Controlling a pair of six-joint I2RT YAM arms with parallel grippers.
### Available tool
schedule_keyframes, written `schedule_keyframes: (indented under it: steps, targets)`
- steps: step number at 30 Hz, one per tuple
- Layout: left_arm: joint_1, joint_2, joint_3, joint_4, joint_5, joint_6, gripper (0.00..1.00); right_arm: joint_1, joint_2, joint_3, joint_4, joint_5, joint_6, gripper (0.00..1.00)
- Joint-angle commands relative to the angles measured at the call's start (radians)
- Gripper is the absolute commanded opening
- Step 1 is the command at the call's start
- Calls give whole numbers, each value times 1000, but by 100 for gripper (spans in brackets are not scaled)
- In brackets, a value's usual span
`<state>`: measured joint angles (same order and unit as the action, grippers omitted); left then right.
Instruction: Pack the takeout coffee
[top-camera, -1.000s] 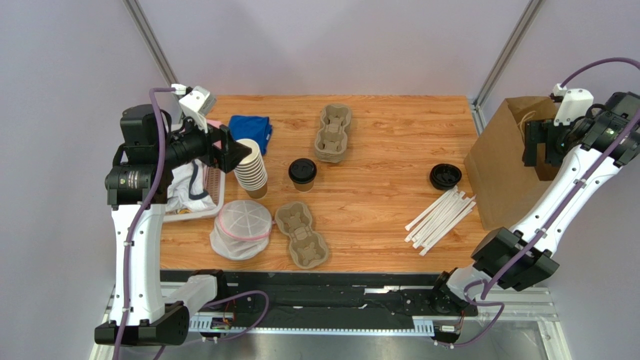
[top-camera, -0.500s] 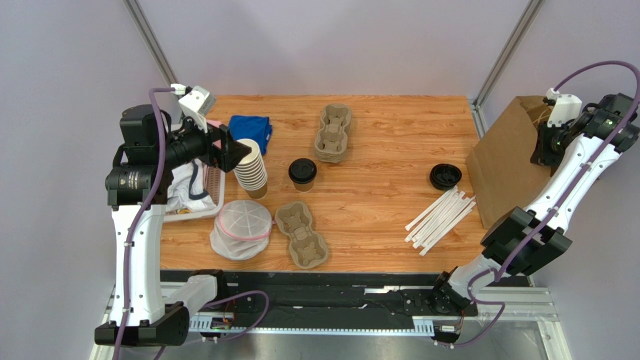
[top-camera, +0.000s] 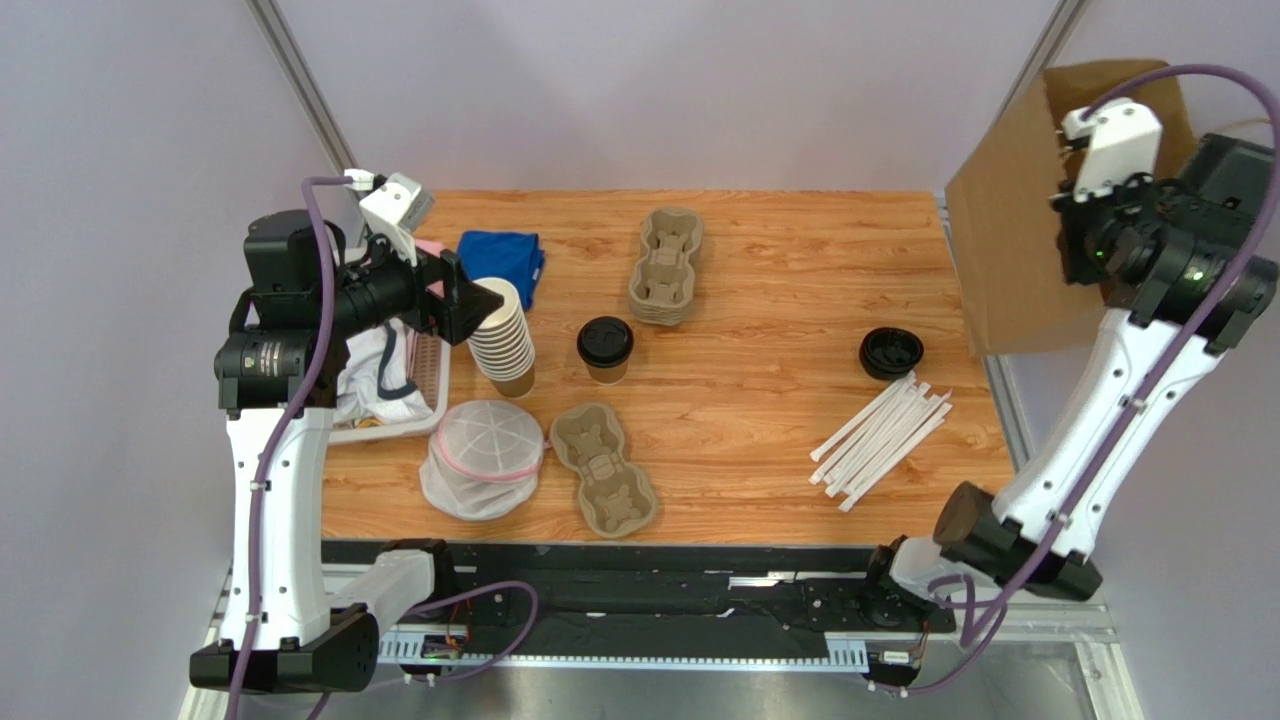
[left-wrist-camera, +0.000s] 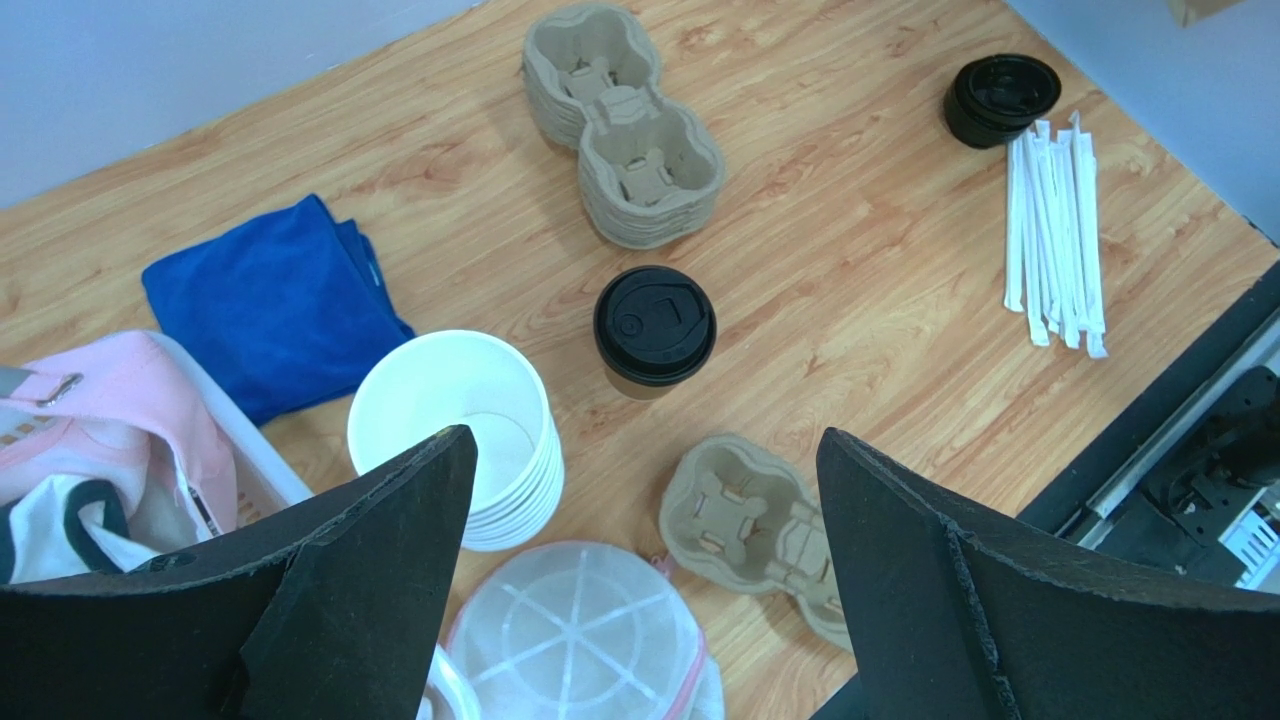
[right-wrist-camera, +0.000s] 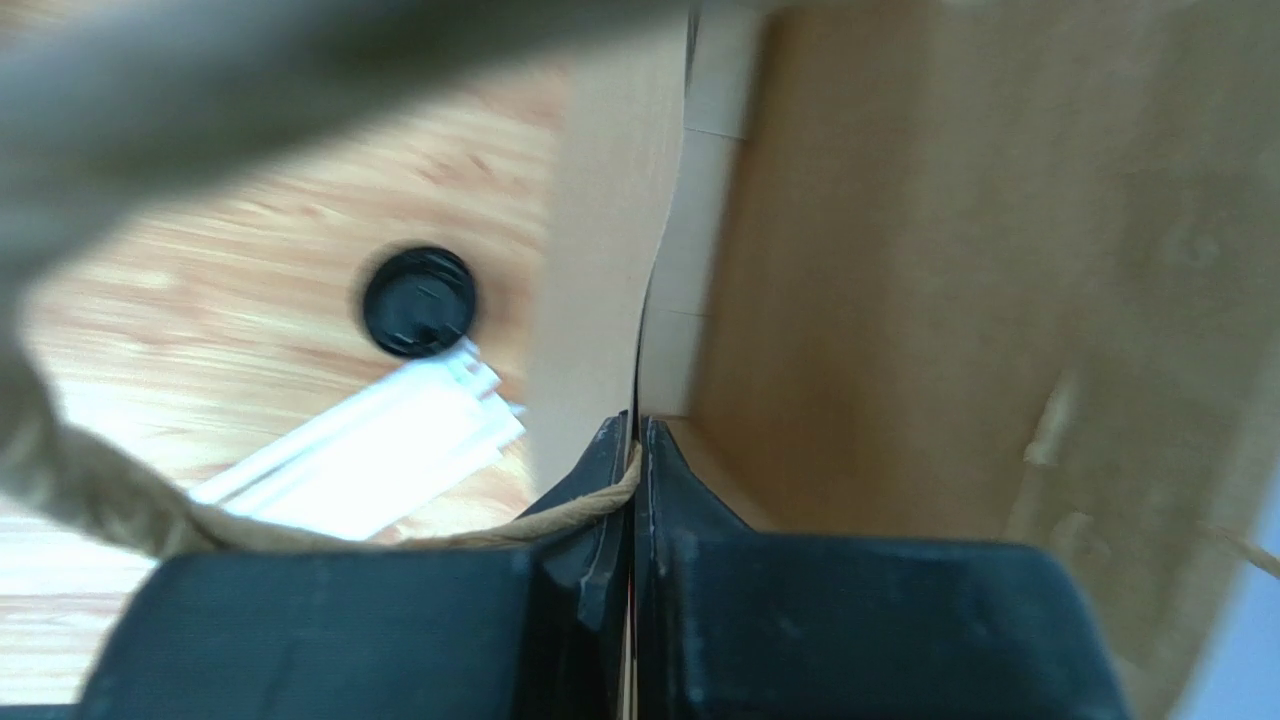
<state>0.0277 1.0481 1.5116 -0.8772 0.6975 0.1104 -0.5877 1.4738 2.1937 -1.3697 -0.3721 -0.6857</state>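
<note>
Right wrist shows right claw (right-wrist-camera: 630, 438) pinching the paper bag (right-wrist-camera: 932, 270).

- A small tan-brown paper cup with a round black plastic lid (top-camera: 606, 347) stands upright, its lid pressed on and closed.
- It sits just left of centre in the overhead view.
- Near mid-frame in the left wrist view, mostly its lid shows.
</note>
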Motion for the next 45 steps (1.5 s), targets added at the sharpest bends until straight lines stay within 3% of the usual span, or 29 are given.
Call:
schedule_keyframes:
  steps: [1, 7, 11, 18, 25, 31, 45]
  targets:
    - [-2, 1, -5, 50, 0, 5, 93, 220, -113, 11, -34, 28, 92, 0]
    - [0, -2, -10, 52, -13, -8, 93, 543, -109, -69, 7, 68, 365, 0]
    - [-2, -13, -11, 34, -33, 9, 93, 681, -150, -254, 102, 52, 501, 0]
    - [-2, 13, -7, 26, -52, 6, 93, 756, -211, -518, 185, 10, 640, 0]
    - [-2, 35, -5, 29, -50, -17, 93, 781, -240, -499, 181, -22, 675, 0]
    - [0, 38, -11, 24, -52, -9, 93, 770, -331, -448, 162, 59, 650, 0]
    - [-2, 69, -7, 27, -44, -25, 93, 798, -310, -632, 210, 62, 747, 0]
